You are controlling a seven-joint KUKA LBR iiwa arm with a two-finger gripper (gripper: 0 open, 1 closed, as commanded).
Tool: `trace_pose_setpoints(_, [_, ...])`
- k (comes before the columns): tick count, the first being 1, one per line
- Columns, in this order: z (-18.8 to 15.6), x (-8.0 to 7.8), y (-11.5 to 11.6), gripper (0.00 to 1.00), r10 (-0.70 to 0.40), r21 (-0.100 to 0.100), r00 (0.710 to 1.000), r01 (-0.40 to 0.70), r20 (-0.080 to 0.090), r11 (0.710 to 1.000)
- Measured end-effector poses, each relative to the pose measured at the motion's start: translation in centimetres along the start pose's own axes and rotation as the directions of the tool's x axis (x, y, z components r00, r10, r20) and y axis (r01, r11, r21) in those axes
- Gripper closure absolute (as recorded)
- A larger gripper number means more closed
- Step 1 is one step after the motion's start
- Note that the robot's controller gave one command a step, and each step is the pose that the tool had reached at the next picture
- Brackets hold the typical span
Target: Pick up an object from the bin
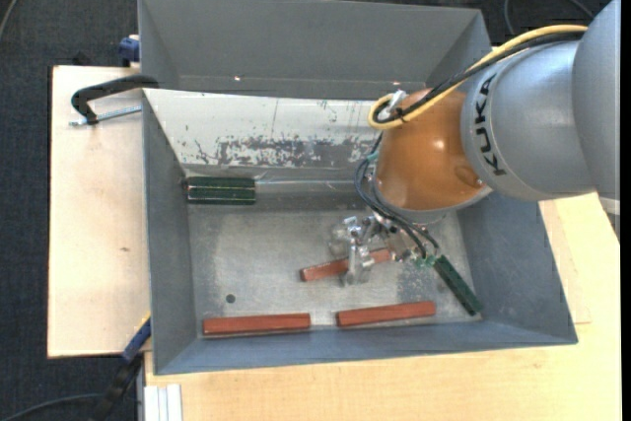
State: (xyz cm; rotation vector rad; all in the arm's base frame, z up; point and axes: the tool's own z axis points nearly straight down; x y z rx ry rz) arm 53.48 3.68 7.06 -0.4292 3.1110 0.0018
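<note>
My gripper (pixel 355 258) is low in the middle of the bin, right of centre, under the orange wrist cover. It is down on the middle of a small reddish-brown bar (pixel 320 272), which lies slanted on the bin floor and sticks out to the gripper's left. A dark green bar (pixel 455 284) lies slanted just to the gripper's right, near the right wall. A longer reddish-brown bar (pixel 386 314) lies in front of the gripper by the near wall.
Another long reddish-brown bar (pixel 256 322) lies along the near wall at the left. A dark green block (pixel 221 190) rests against the far wall at the left. The arm and its cables cover the bin's back right.
</note>
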Motion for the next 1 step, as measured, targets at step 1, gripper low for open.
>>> trace_pose_setpoints(1, [-13.04, 0.59, 2.79, 1.0, 0.038, 0.001, 0.999, -0.038, 0.011, 0.999])
